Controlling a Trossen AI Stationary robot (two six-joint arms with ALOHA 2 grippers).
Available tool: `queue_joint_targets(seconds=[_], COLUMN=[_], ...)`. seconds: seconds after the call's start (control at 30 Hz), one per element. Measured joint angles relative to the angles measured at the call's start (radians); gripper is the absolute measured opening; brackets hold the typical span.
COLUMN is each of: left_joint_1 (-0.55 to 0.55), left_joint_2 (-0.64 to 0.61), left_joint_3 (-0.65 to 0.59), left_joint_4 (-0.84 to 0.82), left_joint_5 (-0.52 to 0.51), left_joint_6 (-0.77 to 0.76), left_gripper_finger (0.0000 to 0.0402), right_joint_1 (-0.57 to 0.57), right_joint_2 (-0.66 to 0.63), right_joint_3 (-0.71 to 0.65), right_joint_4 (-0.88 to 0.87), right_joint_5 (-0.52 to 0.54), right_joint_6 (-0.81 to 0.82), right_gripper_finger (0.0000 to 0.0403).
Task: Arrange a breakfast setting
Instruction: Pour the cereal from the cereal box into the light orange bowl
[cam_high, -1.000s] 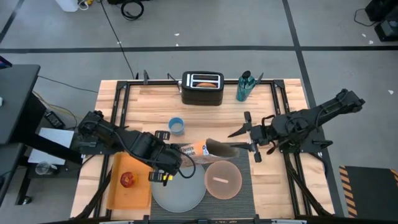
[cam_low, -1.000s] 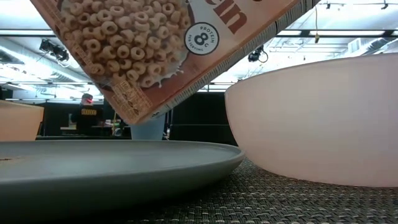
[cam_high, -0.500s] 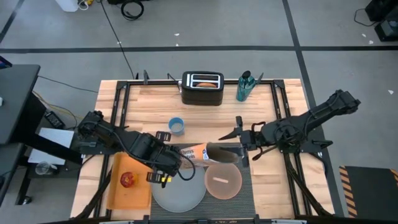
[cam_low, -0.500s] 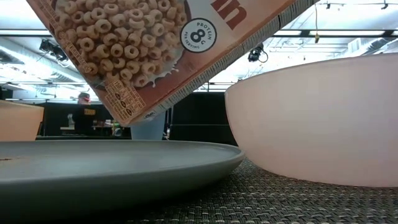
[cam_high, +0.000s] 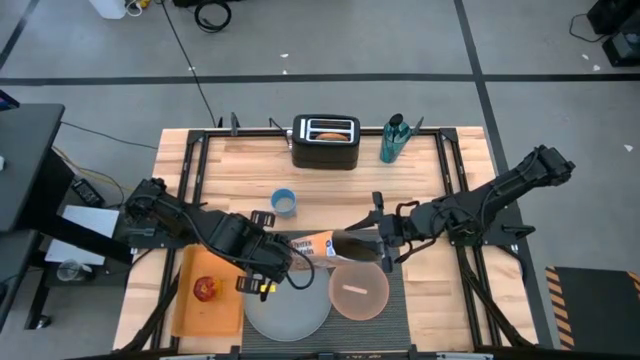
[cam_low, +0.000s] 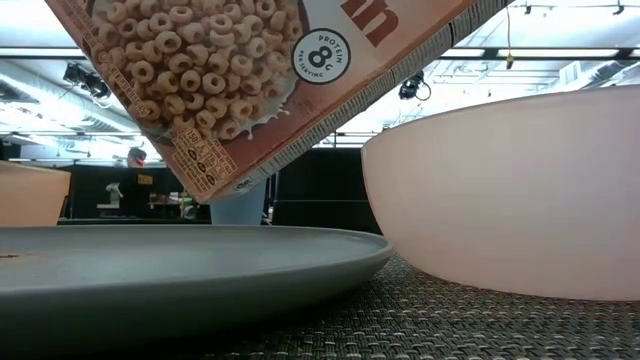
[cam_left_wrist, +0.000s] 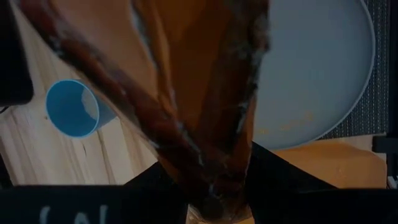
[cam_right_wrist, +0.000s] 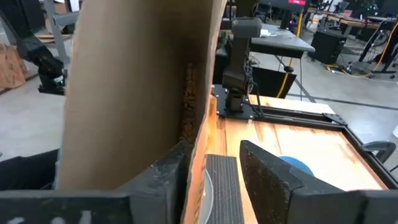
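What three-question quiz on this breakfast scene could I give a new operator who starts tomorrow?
1. True or false: the cereal box lies flat on the placemat.
2. Which thing sits on the orange board? A) bagel half B) red apple C) blue cup
3. Fill in: the left hand is shut on the ____.

Key
1. False: the low view shows the box tilted in the air above the grey plate, beside the pink bowl; the right hand is at its open end.
2. B
3. cereal box
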Motion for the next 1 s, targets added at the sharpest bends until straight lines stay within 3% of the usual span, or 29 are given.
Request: queue_joint_targets(seconds=[0.3,0.57,0.87,1.0], left_joint_1=[0.001,0.000,-0.030,-0.099], left_joint_2=[0.000,0.000,-0.011,-0.023], left_joint_3=[0.000,0.000,0.000,-0.001], left_joint_4=[-0.002,-0.010,0.003,0.001], left_joint_5=[0.000,-0.087,-0.124,-0.269], left_joint_6=[0.007,-0.039,-0.083,-0.107], left_gripper_finger=[0.0129,0.0146,0.0256,0.0277], right_joint_1=[0.000,0.000,0.000,0.000], right_joint_2=[0.000,-0.001,0.000,0.000], right_joint_3=[0.000,0.000,0.000,0.000], right_joint_4=[-0.075,-0.081,-0.085,-0.082], right_joint_5=[-0.004,-0.004,-0.003,-0.003], right_joint_6=[0.012,0.016,0.045,0.057], right_gripper_finger=[0.0012,0.0007,0.0005,0.0005])
